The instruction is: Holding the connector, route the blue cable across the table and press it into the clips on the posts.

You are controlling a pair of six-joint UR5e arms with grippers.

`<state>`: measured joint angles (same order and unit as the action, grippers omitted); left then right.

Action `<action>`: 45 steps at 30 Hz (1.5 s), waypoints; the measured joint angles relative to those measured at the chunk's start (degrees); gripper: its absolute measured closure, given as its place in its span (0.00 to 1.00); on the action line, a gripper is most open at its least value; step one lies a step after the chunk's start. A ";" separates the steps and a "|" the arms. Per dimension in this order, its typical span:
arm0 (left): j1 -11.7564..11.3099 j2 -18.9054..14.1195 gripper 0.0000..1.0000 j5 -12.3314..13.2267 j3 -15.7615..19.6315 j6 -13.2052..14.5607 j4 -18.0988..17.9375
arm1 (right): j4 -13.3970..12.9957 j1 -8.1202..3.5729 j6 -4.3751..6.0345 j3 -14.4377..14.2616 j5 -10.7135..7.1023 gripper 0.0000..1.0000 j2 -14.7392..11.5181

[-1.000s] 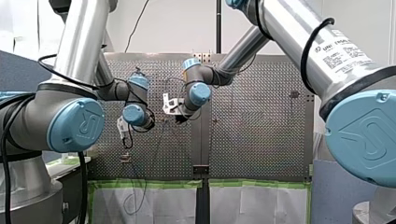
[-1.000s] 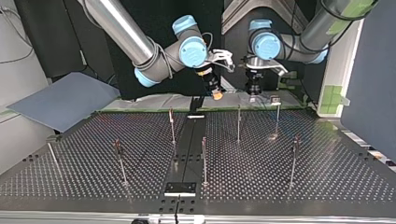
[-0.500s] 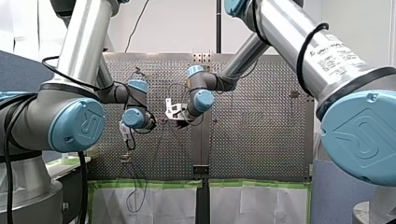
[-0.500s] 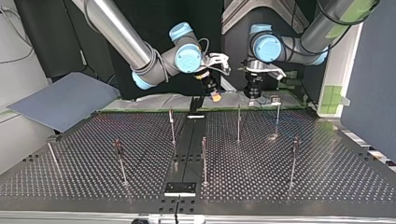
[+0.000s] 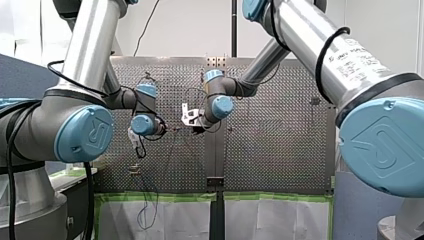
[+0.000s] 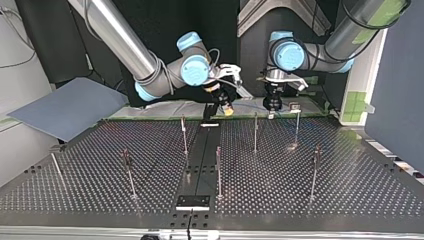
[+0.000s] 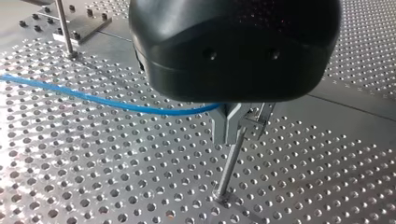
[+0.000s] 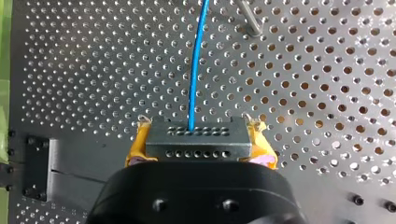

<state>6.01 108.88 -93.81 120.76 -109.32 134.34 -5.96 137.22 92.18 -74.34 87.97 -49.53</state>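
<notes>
Perforated metal table (image 6: 350, 190) fills the scene, studded with thin upright posts (image 6: 218, 170) that stand well apart from one another; no box, tray or other container is seen on it, so nothing can be said of contents. The connector (image 8: 196, 149), a dark block with rows of small holes, is clamped in the right gripper (image 8: 200, 140) between its yellow pads (image 8: 135, 144), and the blue cable (image 8: 194, 70) is seen leaving the block and running ahead over the holes. In the left wrist view the cable is carried in a shallow curve to the left gripper (image 7: 229, 128), whose metal fingers are drawn together on it, right at the top of one post (image 7: 228, 172) and just beside that post's clip (image 7: 260, 117). Whether the cable is already seated in that clip cannot be told, as the fingers hide the spot. In the top view both grippers are placed at the table's far edge, close to each other, and no cable is seen at the nearer posts. The task is therefore judged to be at an early stage: the connector is grasped, the first clip is being addressed, and the routing across the table and the pressing into the other clips are left to be done.
</notes>
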 joint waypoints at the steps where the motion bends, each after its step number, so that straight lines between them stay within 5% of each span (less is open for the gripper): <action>1: -0.08 0.01 1.00 0.06 0.00 -0.02 -0.05 | 0.00 -0.07 -0.01 0.04 -0.03 1.00 0.13; 17: -0.75 5.37 1.00 0.35 -1.77 0.30 -1.36 | 0.42 -0.38 -0.18 2.69 -0.64 1.00 1.57; 45: -3.64 6.04 1.00 2.98 -5.48 -0.83 -1.50 | 0.85 -1.96 0.15 3.66 -0.56 1.00 1.79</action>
<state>2.36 114.92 -90.83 115.29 -110.15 132.84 -5.11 135.26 92.33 -70.68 87.41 -47.74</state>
